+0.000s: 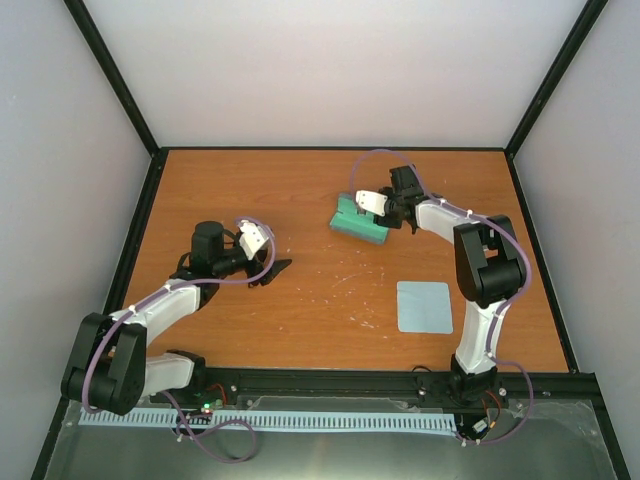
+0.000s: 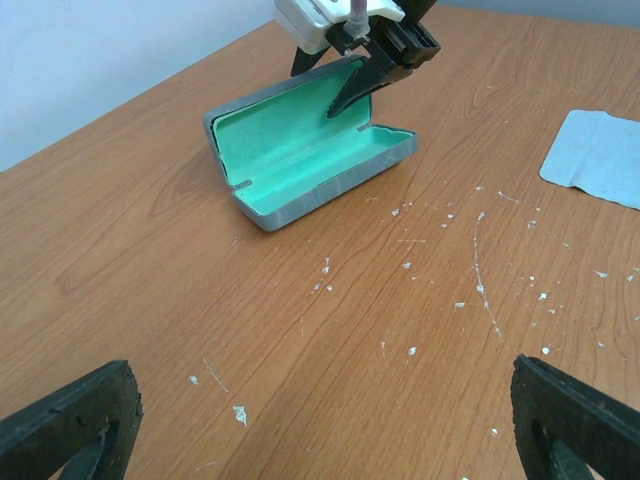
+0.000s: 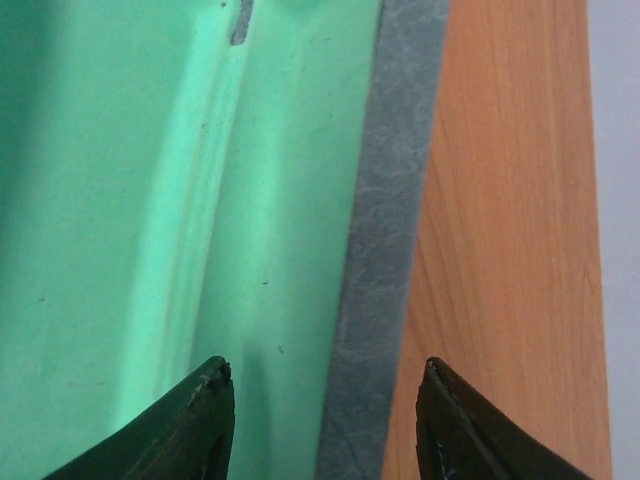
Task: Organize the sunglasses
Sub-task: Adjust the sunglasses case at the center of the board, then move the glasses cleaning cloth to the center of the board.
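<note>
The sunglasses do not show in any view. The grey-blue case (image 1: 358,222) lies open at the back middle of the table, green lining up; it also shows in the left wrist view (image 2: 300,150). My right gripper (image 1: 388,208) is open over the case's far side. In the right wrist view the gripper (image 3: 327,365) straddles the grey rim (image 3: 385,230), one finger over the green lining (image 3: 150,200) and the other over the bare wood. My left gripper (image 1: 272,268) is open and empty, high over the table (image 2: 322,368), well to the left of the case.
A flat pale blue cloth (image 1: 424,306) lies at the right front, also seen in the left wrist view (image 2: 600,155). White specks and scratches mark the wood (image 2: 470,280) between the case and my left gripper. Black rails edge the table (image 1: 150,200).
</note>
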Motion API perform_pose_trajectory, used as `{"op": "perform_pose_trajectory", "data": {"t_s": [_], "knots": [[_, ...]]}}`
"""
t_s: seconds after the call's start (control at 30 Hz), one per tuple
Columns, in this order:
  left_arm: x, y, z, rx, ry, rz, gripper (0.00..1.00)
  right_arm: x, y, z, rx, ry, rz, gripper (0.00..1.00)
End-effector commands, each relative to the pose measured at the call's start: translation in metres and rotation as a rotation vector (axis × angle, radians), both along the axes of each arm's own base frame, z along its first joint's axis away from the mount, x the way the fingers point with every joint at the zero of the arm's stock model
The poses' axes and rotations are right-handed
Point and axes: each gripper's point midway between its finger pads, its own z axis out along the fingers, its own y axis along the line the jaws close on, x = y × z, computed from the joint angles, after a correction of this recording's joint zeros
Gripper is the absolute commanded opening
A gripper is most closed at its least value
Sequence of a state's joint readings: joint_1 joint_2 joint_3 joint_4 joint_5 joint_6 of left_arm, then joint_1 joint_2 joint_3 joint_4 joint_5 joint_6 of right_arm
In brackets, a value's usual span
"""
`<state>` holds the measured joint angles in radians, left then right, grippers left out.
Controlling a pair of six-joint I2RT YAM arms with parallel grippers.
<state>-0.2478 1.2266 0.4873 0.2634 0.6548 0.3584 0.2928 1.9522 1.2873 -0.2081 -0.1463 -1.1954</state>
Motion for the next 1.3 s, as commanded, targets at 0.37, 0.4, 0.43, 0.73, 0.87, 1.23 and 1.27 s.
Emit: {"op": "perform_pose_trajectory", "data": {"t_s": [0.37,0.4,0.43,0.73,0.87,1.23,1.27], "knots": [[0.009,-0.004,0.025,-0.045,-0.048,-0.011,0.99,0.007,-0.003,0.114,0.258,-0.290,-0.154,0.57],[0.009,-0.004,0.025,-0.047,-0.046,-0.010,0.99,0.002,-0.005,0.123,0.291,-0.305,-0.177,0.57],[0.009,-0.004,0.027,-0.053,-0.048,-0.011,1.00,-0.005,-0.008,0.133,0.329,-0.319,-0.201,0.57],[0.022,-0.009,0.039,-0.117,-0.016,0.003,1.00,-0.099,-0.058,0.155,0.791,-0.244,-0.627,0.66],[0.025,-0.014,0.042,-0.142,-0.020,-0.014,0.99,-0.122,-0.099,0.138,0.928,-0.186,-0.982,0.48],[0.033,-0.023,0.036,-0.160,0.019,-0.033,1.00,-0.165,-0.110,0.042,0.635,0.220,-1.296,0.70],[0.033,-0.022,0.035,-0.160,0.024,-0.033,0.99,-0.165,-0.113,0.036,0.613,0.222,-1.316,0.68]]}}
